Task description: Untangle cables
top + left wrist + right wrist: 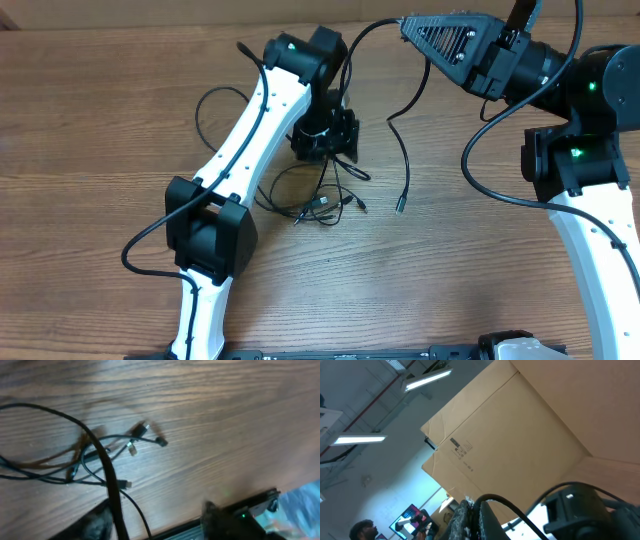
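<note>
Cables (318,200) lay mostly as a loose knot of thin black loops on the wooden table (100,120), directly below the left gripper (325,140). That gripper pointed down over the knot, judged to be placed for pinning or picking a strand. Its fingers stood apart, and the left wrist view showed a dark strand crossing close to the lens above several small plug ends (145,427).

The right gripper (408,24) stood high at the far right with its fingers together, clamped on one lifted cable (402,150). This strand hung down to a silver-tipped end (399,208) just beside the knot, judged to be held up so that it draws clear.

The right wrist view faced a cardboard box (520,435). Its small printed label (460,450) was too small to read. No brand was legible anywhere.
</note>
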Motion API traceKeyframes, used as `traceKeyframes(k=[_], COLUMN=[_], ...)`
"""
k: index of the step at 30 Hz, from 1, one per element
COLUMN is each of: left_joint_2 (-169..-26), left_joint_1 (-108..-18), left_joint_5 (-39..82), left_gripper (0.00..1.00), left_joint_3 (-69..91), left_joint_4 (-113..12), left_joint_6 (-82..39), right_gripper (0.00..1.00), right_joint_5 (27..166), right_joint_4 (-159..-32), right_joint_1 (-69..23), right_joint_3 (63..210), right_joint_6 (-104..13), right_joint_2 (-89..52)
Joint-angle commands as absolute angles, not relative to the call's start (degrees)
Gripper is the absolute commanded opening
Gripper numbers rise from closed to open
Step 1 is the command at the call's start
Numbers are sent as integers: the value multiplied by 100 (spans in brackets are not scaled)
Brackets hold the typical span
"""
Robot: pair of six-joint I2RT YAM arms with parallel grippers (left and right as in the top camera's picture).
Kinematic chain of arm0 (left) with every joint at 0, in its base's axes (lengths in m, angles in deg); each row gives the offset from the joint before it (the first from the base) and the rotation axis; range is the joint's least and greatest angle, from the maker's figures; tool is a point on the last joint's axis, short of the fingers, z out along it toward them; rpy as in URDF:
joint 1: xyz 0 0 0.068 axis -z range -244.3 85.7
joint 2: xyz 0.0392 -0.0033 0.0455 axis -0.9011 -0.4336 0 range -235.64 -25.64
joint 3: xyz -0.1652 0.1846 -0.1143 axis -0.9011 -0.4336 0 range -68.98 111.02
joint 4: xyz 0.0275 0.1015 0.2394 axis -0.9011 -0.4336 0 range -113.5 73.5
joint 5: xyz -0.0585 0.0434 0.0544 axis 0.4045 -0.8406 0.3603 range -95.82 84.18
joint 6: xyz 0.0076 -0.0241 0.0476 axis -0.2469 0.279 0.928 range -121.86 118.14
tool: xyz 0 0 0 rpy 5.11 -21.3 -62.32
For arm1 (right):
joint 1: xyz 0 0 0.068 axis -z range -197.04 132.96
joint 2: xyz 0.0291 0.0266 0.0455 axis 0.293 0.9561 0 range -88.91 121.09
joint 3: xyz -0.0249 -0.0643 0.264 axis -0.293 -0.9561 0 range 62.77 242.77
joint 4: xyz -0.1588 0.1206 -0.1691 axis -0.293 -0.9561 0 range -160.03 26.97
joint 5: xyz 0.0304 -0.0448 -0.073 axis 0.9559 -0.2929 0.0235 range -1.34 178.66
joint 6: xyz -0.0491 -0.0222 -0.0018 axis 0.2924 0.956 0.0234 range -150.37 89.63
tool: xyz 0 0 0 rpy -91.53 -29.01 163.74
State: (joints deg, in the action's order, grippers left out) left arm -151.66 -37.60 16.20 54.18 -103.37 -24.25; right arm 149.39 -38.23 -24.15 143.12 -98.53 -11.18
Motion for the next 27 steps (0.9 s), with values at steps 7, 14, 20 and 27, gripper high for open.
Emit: traceKeyframes(k=[7, 14, 20, 27], left_joint_2=[-15197, -15186, -15186, -15186], left_joint_1=[-3933, -4587, -5234, -5459], left_joint_5=[682, 686, 732, 905], left_gripper=[13, 4, 17, 19], left_joint_3=[5562, 6849, 7964, 7979], left_joint_4=[-10116, -10696, -11292, -11332], left_joint_6=[-2480, -2482, -2484, -2438], right_gripper=[4, 4, 4, 4], right_joint_5=[15064, 14397, 12373, 11475], right_joint_4=[-4210, -6490, -8789, -9687], right_joint_1=[-2402, -2402, -2404, -2404], right_joint_3=[14384, 14384, 14384, 14384], right_joint_6=[-9706, -8316, -7503, -7330], right_joint_2=[-1183, -1183, -1183, -1146])
